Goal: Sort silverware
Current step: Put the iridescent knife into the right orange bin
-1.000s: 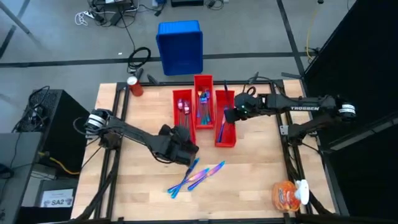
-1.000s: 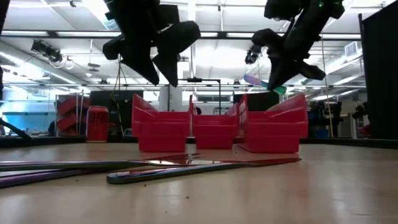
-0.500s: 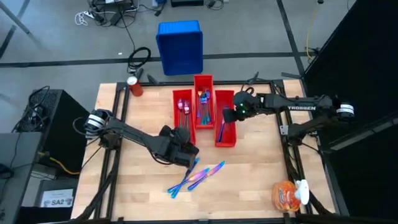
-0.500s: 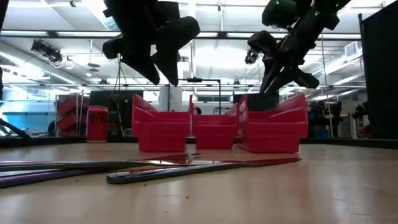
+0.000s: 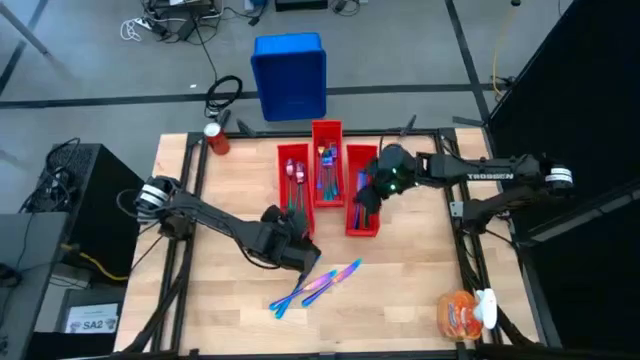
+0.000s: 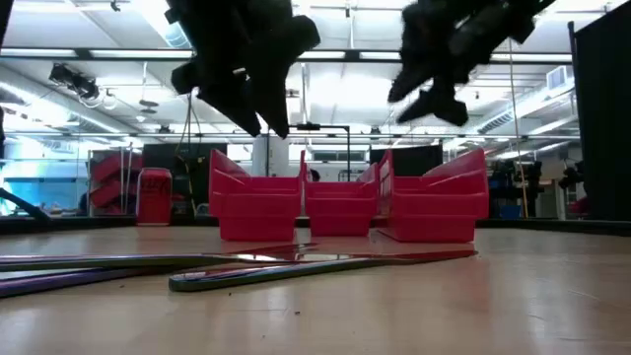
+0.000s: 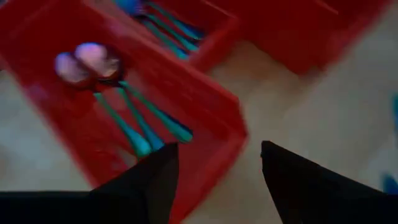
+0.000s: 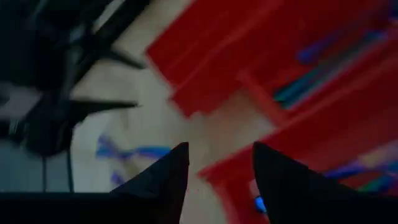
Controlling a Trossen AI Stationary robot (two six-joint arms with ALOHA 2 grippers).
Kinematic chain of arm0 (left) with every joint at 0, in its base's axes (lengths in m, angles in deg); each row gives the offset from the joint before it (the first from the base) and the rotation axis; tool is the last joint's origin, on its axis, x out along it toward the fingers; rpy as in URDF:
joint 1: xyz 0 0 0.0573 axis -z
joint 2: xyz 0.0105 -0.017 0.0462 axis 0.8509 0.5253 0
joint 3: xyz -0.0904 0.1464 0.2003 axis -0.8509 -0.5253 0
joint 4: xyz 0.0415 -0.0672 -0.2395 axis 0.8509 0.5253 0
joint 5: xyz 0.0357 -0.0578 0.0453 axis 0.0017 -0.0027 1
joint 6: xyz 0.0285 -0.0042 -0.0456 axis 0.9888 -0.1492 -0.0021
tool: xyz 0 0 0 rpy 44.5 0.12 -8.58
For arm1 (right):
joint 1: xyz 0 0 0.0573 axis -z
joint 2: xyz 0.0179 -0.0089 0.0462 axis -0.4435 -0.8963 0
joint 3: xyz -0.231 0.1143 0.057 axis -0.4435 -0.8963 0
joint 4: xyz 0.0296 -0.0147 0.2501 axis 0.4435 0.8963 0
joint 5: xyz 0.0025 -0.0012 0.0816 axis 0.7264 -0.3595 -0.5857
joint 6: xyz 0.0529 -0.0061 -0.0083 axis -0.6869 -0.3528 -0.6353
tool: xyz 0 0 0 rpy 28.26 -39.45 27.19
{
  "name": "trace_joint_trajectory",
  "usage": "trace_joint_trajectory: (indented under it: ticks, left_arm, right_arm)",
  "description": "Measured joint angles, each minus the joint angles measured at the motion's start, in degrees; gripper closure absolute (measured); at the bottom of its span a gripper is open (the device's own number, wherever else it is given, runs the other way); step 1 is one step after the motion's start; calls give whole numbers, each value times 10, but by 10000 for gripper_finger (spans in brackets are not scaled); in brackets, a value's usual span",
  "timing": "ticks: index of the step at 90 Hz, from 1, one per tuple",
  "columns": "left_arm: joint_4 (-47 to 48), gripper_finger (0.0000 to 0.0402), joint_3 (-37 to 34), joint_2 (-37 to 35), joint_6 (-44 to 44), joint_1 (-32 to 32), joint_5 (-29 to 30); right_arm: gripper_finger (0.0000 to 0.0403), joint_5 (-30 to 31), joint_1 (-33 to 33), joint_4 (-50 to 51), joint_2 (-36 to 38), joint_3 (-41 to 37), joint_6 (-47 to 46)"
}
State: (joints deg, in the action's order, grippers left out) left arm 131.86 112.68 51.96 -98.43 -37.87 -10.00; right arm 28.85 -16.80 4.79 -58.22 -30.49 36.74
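Three long red bins stand side by side at the table's middle: the left bin point(image 5: 291, 185) holds spoons point(image 7: 93, 59), the middle bin point(image 5: 327, 150) and the right bin point(image 5: 364, 222) hold more silverware. Several loose iridescent pieces of silverware point(image 5: 318, 284) lie flat on the wood near the front, crossing one another. My left gripper point(image 7: 217, 162) hovers open just in front of the left bin's near end, between the bins and the loose pieces. My right gripper point(image 8: 221, 162) hangs open above the right bin, nothing between its fingers.
A red can point(image 5: 217, 138) stands at the table's far left corner. A blue crate point(image 5: 290, 75) sits on the floor beyond the far edge. An orange and white packet point(image 5: 465, 312) lies at the near right corner. Bare wood stretches left and right of the loose silverware.
A second ago a purple and teal piece of silverware hung from my right gripper above the right bin; it no longer shows there. My right gripper has since swung toward the table's near edge and left, over the right bin. My left gripper has edged slightly nearer.
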Motion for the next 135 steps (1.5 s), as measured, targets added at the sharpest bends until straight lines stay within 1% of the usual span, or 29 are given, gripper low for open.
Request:
trace_joint_trajectory:
  ticks: [8, 15, 25, 41, 50, 58, 69, 81, 94, 104, 121, 135]
  left_arm:
    - [-28, 194, 0, 0, 71, 8, -68]
    - [-40, 194, 0, 0, 104, 17, -122]
    - [-47, 194, 1, 13, 105, 31, -169]
    - [-49, 188, 0, 48, 104, 64, -252]
    - [-50, 175, 0, 60, 85, 83, -290]
    - [-52, 159, 0, 61, 64, 98, -297]
    - [-68, 132, 0, 59, 46, 109, -292]
    - [-66, 105, 0, 68, 43, 108, -278]
    - [-65, 85, 0, 83, 44, 98, -278]
    - [-64, 80, 1, 95, 43, 88, -279]
    - [-72, 80, 3, 133, 41, 77, -333]
    - [-64, 81, 7, 162, 28, 73, -350]
  right_arm:
    - [248, 26, -51, -2, 19, 0, 29]
    - [255, 53, -101, -1, 33, 0, 47]
    - [267, 91, -184, -3, 46, 0, 59]
    - [280, 185, -306, -6, 44, 0, 69]
    - [284, 225, -357, -6, 43, 0, 70]
    - [286, 255, -387, -7, 43, 0, 70]
    - [283, 279, -411, -10, 43, 0, 84]
    - [275, 284, -412, -14, 43, 0, 94]
    - [268, 285, -406, -19, 42, 0, 102]
    - [263, 285, -405, -19, 42, 0, 103]
    - [262, 285, -405, -21, 42, 0, 101]
    - [273, 286, -408, -21, 42, 0, 98]
